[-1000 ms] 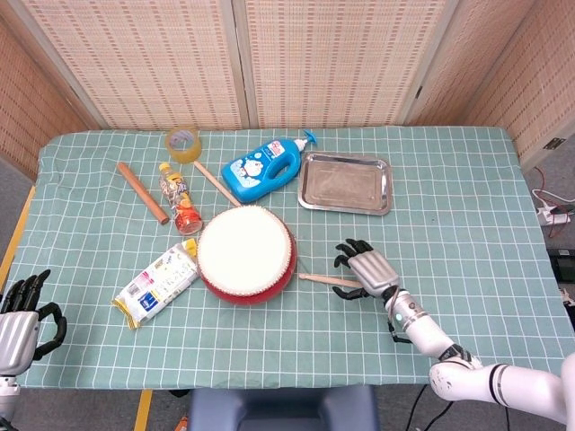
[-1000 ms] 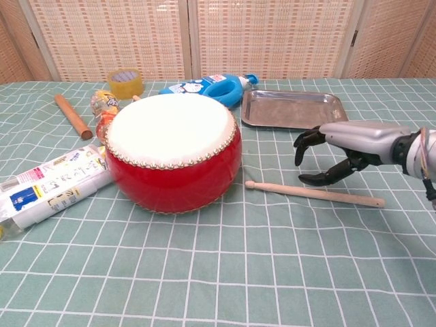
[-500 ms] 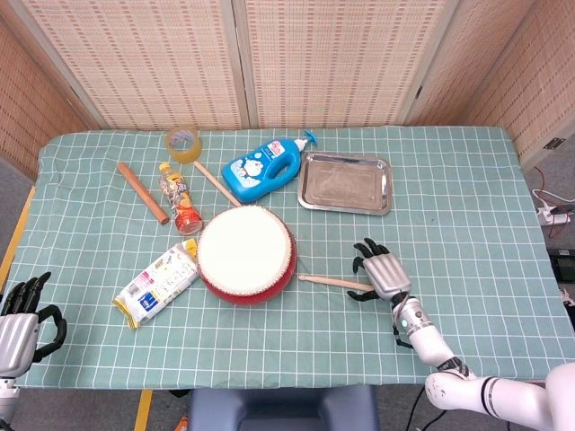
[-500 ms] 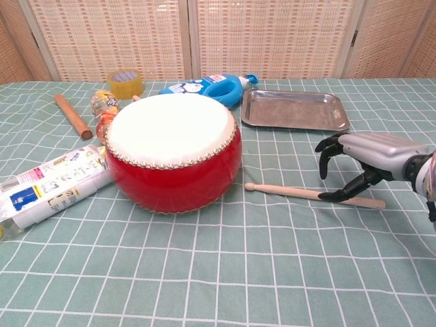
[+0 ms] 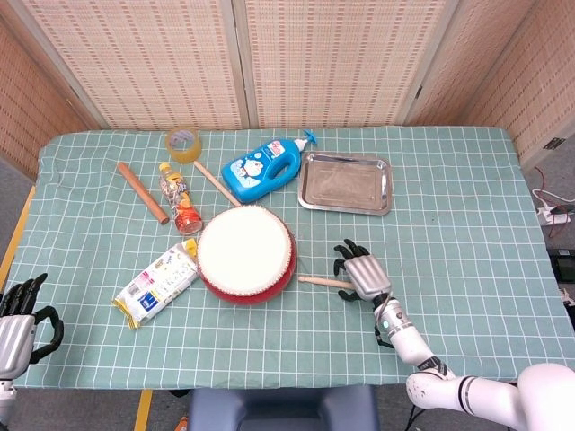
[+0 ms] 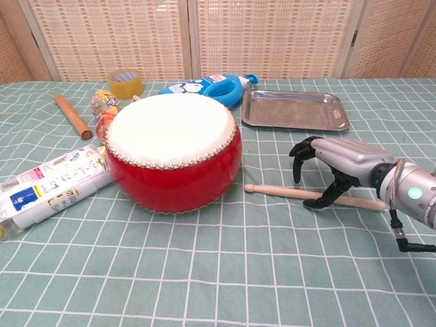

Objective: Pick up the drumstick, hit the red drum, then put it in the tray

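The red drum (image 5: pixel 245 253) (image 6: pixel 174 150), with its white skin up, stands mid-table. The pale wooden drumstick (image 5: pixel 317 281) (image 6: pixel 279 191) lies flat on the cloth just right of the drum. My right hand (image 5: pixel 359 274) (image 6: pixel 334 167) arches over the stick's middle, fingers spread on the far side and thumb down beside the stick on the near side, gripping nothing. The steel tray (image 5: pixel 346 182) (image 6: pixel 293 109) lies behind it. My left hand (image 5: pixel 13 328) hangs off the table's front left corner, holding nothing.
A blue bottle (image 5: pixel 263 168), a tape roll (image 5: pixel 183 142), a small orange bottle (image 5: pixel 182 200), a wooden dowel (image 5: pixel 142 191) and a second stick (image 5: pixel 216 184) lie behind the drum. A white packet (image 5: pixel 157 283) lies to its left.
My right hand drifted right along the drumstick, then came back left toward the drum and settled lower over it. The drumstick and the left hand have stayed put.
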Controlling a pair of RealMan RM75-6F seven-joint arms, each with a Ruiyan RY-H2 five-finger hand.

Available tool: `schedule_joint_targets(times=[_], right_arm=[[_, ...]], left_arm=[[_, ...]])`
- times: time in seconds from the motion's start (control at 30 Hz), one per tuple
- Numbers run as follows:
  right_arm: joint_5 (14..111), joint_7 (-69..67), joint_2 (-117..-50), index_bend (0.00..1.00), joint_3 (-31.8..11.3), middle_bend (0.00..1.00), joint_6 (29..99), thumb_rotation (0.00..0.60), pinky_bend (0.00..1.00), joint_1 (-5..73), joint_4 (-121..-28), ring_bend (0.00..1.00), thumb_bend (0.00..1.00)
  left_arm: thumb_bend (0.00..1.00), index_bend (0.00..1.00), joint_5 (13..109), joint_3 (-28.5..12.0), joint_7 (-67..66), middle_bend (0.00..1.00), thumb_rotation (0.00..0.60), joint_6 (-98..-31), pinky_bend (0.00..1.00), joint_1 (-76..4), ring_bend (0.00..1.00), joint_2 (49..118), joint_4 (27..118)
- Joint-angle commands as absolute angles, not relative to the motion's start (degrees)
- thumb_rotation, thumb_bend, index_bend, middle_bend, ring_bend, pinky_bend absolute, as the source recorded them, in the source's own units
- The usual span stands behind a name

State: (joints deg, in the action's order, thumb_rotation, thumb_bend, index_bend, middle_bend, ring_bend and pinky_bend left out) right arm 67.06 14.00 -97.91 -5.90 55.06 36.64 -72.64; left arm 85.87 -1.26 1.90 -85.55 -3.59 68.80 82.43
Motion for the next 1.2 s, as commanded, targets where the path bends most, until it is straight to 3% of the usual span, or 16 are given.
schedule_joint_targets(times=[0.03,0.23,0.63,0.83,1.03,1.2], right_arm=[[66.7,13.5,-98.6,0.48,-6.6,0.14,54.4,0.600,0.18,37.0,-72.1,0.00,0.24],[65.5,14.6,-99.6,0.48,-7.9,0.14,52.4,0.600,0.18,38.2,-71.5,0.00,0.32],[63.0,16.8,-100.6,0.52,-8.4,0.14,50.2,0.600,0.18,39.0,-71.3,0.00,0.36],[63.1,16.5,-100.3,0.60,-8.5,0.16,50.7,0.600,0.18,38.8,-72.1,0.01,0.45],[66.9,3.7,-95.7,0.63,-11.0,0.19,54.1,0.600,0.18,35.8,-77.6,0.04,0.47],[70.9,-16.7,-89.8,0.63,-14.1,0.21,55.4,0.600,0.18,32.5,-82.4,0.07,0.47]], left_arm=[[0.22,0.01,85.9,-1.3,2.0,0.00,0.600,-85.5,0.01,-3.6,0.00,68.9,82.3],[0.22,0.01,85.7,-1.3,2.4,0.00,0.600,-85.1,0.01,-3.7,0.00,69.0,81.8],[0.22,0.01,85.3,-1.2,3.6,0.00,0.600,-84.4,0.01,-3.8,0.00,69.6,80.4],[0.22,0.01,85.3,-1.3,4.0,0.00,0.600,-84.4,0.01,-3.8,0.00,69.8,79.9],[0.22,0.01,85.4,-1.2,4.4,0.00,0.600,-84.7,0.01,-3.6,0.00,69.7,79.9],[0.22,0.01,86.3,-1.0,3.9,0.00,0.600,-85.2,0.01,-3.6,0.00,68.9,81.1]])
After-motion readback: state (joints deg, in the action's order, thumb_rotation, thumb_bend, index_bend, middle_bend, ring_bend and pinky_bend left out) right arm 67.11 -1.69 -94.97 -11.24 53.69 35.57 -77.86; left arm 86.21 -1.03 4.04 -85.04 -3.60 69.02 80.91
